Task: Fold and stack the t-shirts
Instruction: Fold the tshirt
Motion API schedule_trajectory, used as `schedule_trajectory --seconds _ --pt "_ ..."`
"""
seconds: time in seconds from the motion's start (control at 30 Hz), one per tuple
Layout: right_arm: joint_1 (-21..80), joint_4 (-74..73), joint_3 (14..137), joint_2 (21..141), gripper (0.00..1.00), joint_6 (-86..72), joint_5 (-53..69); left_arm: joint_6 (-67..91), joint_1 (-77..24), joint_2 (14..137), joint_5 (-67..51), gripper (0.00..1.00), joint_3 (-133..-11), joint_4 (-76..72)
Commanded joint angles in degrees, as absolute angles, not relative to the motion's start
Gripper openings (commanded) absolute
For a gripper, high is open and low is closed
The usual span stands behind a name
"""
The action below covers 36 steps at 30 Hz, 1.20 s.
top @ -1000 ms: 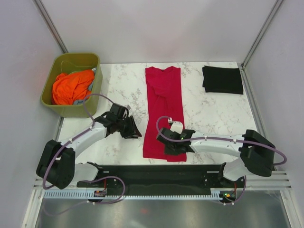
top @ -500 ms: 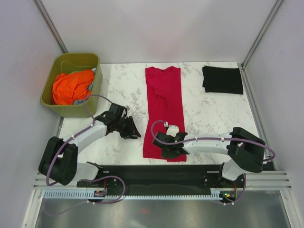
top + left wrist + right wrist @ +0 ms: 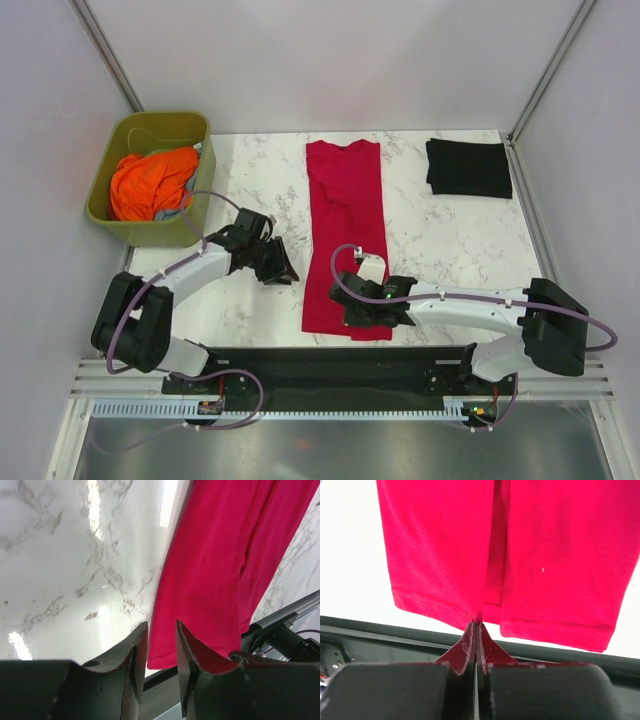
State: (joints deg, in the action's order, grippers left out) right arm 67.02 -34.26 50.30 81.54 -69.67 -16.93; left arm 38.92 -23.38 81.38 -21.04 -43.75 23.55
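Top external: red t-shirt (image 3: 345, 235) lengthwise, collar (image 3: 343, 146) far.

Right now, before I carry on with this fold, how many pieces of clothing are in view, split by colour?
Red t-shirt, laid out long on the table: 1
Black t-shirt, folded at the far right corner: 1
Orange cloth, bunched in the olive-green tub: 1
Total: 3. A grey sliver under the orange cloth is too hidden to count.

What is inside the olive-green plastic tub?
A bunched-up bright orange cloth fills most of the olive-green plastic tub, with a bit of pale grey cloth peeking out beside it. Whatever lies under the orange cloth is covered, so it cannot be seen.
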Motion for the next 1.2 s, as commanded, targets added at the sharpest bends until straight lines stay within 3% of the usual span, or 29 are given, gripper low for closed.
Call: schedule_trajectory --seconds 0.0,0.57,1.17 --pt "67.41 -36.21 49.58 79.37 0.0 -70.05 -20.04 36.57 -22.76 85.06 -20.48 0.36 -49.73 21.89" --pt "67.33 -38.32 43.95 75.24 0.0 -70.4 -24.0 34.63 -21.62 102.47 -19.95 0.31 -66.0 18.64" --pt "67.41 -37.35 42.63 73.83 0.0 -70.75 -23.55 36.12 -23.12 110.56 -24.43 0.3 -66.88 11.25"
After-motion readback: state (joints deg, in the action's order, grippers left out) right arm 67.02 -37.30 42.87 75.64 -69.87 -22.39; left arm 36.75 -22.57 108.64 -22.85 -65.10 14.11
